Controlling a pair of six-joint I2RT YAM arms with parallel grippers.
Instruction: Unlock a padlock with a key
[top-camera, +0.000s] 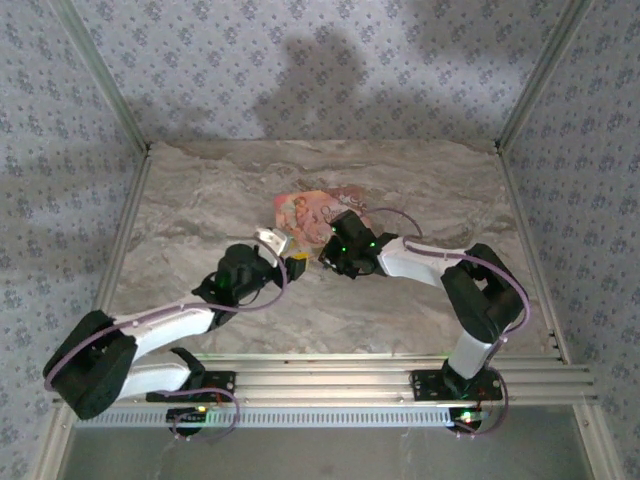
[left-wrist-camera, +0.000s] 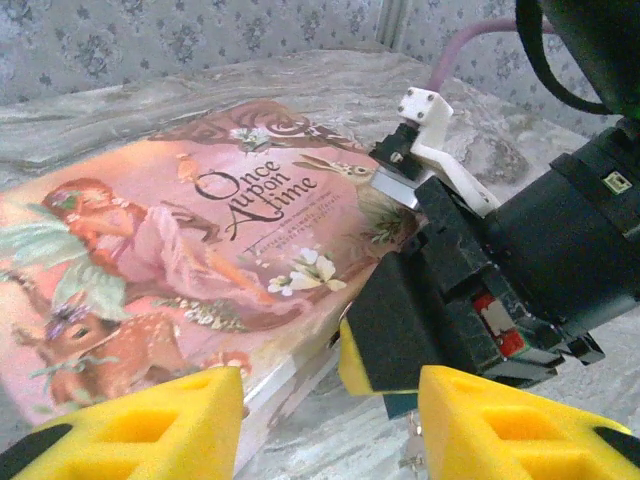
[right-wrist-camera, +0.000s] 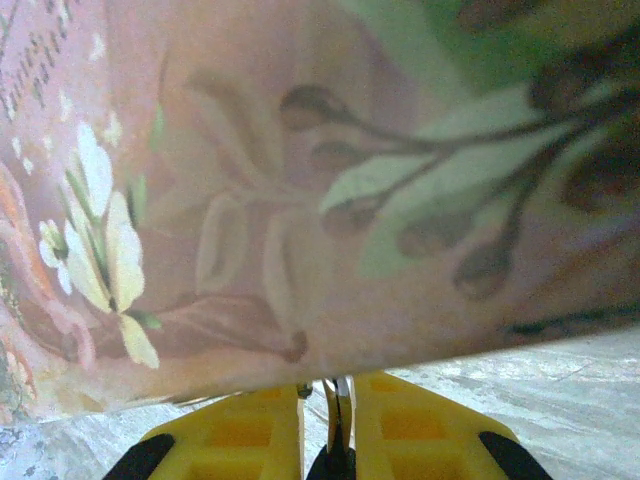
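Note:
In the left wrist view my left gripper (left-wrist-camera: 330, 425) is open, its yellow pads wide apart with nothing between them. Just ahead, my right gripper (left-wrist-camera: 385, 335) holds the padlock, whose teal part (left-wrist-camera: 399, 404) pokes out below that gripper's yellow pad. A small silvery key (left-wrist-camera: 411, 446) hangs under the teal part, beside my left gripper's right-hand pad. In the right wrist view the right gripper (right-wrist-camera: 328, 405) is shut on a thin brass-coloured sliver of the padlock (right-wrist-camera: 337, 408). From above, the left gripper (top-camera: 293, 265) and right gripper (top-camera: 328, 256) nearly meet at the table's middle.
A pink printed book (top-camera: 305, 212) lies flat on the marble-patterned table (top-camera: 200, 200), right behind both grippers and very close to the right wrist camera (right-wrist-camera: 300, 180). Patterned walls and metal frame posts (top-camera: 120, 100) close in the table on three sides.

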